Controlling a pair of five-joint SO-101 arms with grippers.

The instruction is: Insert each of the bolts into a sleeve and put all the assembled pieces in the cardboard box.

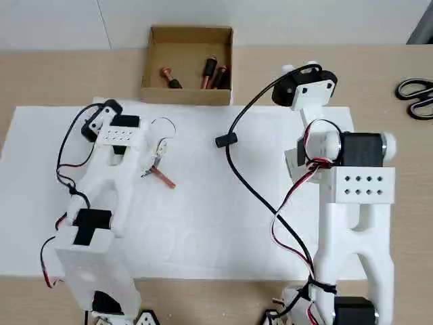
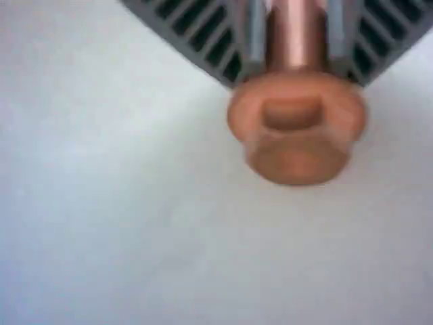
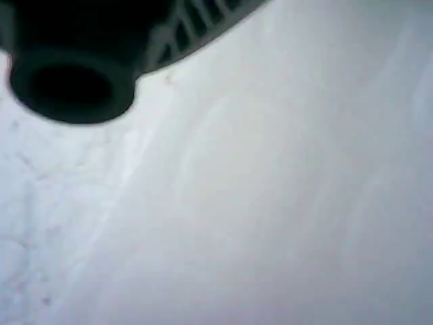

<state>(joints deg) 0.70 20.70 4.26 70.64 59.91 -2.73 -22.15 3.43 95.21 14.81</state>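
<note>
High view: I count three assembled pieces [image 1: 210, 71] in the cardboard box [image 1: 151, 65]. The left gripper [image 1: 155, 164] clamps one bolt [image 1: 164, 178], and the right gripper [image 1: 302, 69] holds one black sleeve [image 3: 71, 91].

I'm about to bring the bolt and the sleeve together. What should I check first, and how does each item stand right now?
1. Bolt held by the left gripper: ok. The shank is between the jaws and the head sticks out.
2. Sleeve in the right gripper: ok. Its open end faces outward.
3. Bolt lined up with the sleeve's bore: not ok. In the high view the bolt is beside the left arm, well apart from the right arm.
4. Room in the cardboard box: ok. Three assembled pieces lie inside, with bare floor left.
5. Black cable on the mat out of the way: cannot tell.
</note>
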